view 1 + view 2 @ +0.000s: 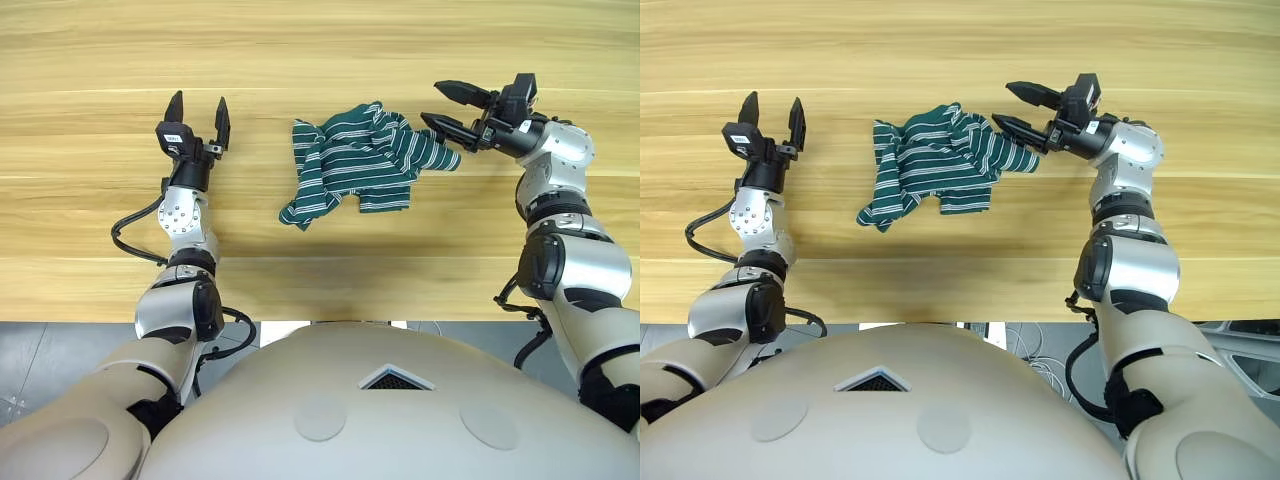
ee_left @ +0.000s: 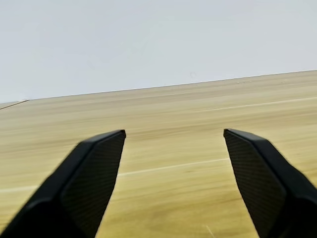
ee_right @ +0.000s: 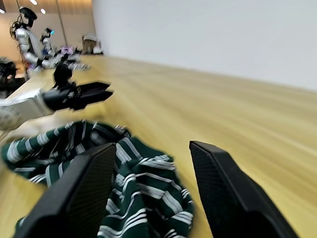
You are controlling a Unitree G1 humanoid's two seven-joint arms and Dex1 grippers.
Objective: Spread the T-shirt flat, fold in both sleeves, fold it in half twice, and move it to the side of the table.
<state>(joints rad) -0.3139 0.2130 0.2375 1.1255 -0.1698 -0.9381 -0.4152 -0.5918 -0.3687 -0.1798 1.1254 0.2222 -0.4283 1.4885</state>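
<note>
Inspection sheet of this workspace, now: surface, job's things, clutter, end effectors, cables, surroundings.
Surface: light wooden table, plank grain running across.
Job's things: T-shirt, green with white stripes, crumpled in a heap near the middle; not spread, no fold made.
Clutter: nothing seen.
End effectors: left end effector open, over bare wood to the shirt's left, apart from it. Right end effector open at the shirt's right edge; contact with the cloth cannot be told.
Cables: black cable loops beside the left forearm, over the table.
Surroundings: plain pale wall beyond the table; grey floor; another robot far off.
</note>
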